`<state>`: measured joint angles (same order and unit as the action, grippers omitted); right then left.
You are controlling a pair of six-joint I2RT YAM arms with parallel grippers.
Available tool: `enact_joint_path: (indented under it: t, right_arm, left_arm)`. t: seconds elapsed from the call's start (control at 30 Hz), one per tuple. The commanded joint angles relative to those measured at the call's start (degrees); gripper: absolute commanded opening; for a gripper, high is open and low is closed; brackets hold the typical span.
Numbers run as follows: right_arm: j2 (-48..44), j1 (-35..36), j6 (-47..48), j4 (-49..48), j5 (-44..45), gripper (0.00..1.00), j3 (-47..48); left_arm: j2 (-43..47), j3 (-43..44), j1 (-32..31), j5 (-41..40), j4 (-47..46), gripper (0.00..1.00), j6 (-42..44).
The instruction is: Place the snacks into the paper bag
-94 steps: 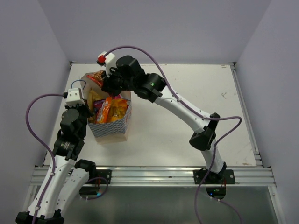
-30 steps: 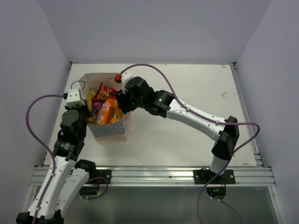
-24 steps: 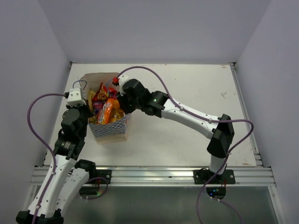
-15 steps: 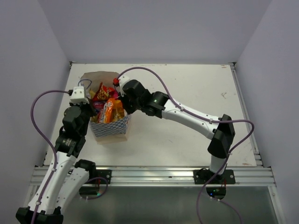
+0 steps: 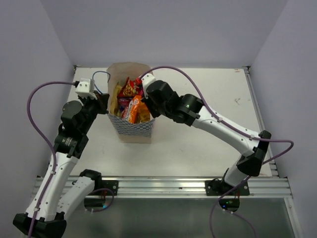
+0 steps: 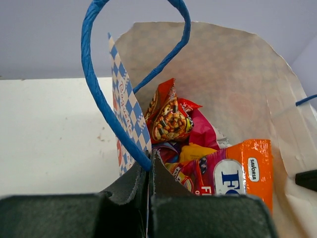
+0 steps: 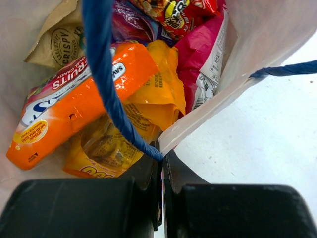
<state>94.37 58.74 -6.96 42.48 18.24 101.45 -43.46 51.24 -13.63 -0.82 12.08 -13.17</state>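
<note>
The paper bag (image 5: pixel 134 130) stands upright on the table, its checkered band toward the camera. Several snacks fill it: an orange packet (image 7: pixel 74 104), a yellow pouch (image 7: pixel 158 84), a magenta bag (image 7: pixel 203 54), a red packet (image 6: pixel 168 114), a purple one (image 7: pixel 129 22) and a tan chips bag (image 7: pixel 54 39). My left gripper (image 6: pixel 149 166) is shut on the bag's left rim, at the foot of a blue cord handle (image 6: pixel 106 106). On the opposite rim, my right gripper (image 7: pixel 161 156) is shut beside the other handle (image 7: pixel 106 84). From above, the left gripper (image 5: pixel 105 105) and right gripper (image 5: pixel 145 102) flank the bag.
The white table (image 5: pixel 208 94) stretches to the right of the bag and ends at a metal rail (image 5: pixel 163 186) at the near edge. Purple cables (image 5: pixel 37 106) loop off both arms. Grey walls close in the back and sides.
The right gripper has shut on the bag's right rim. Held by both grippers, the bag has shifted right and farther back on the table.
</note>
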Motion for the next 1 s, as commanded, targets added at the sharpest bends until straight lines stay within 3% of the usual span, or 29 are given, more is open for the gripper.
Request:
enact_joint_path:
  t: [0.0,0.27,0.53,0.7,0.97]
  right_arm:
    - [-7.8,-0.2,3.4,-3.4,6.1,0.00,2.4]
    - [-15.0,-1.1,1.7,-2.1,9.6,0.00,-7.7]
    - [-21.7,-5.5,-2.4,-5.4,7.0,0.00,-23.3]
    - [-24.6,-11.5,-3.6,-7.6,1.9,0.00,-28.6]
    - [-26.0,-12.0,-1.4,-5.1,2.9,0.00,-22.3]
  left_arm:
    - [2.5,3.9,-0.7,6.5,-10.2,0.00,-4.0]
    - [5.3,-8.2,-2.8,8.3,-16.5,0.00,-9.7]
    - [4.0,-18.4,-17.9,-6.0,-21.2,0.00,-8.0]
    - [0.8,-16.8,-23.9,-12.1,-21.7,0.00,-5.8]
    - [-1.4,-6.9,-25.9,-14.4,-17.4,0.00,-2.6]
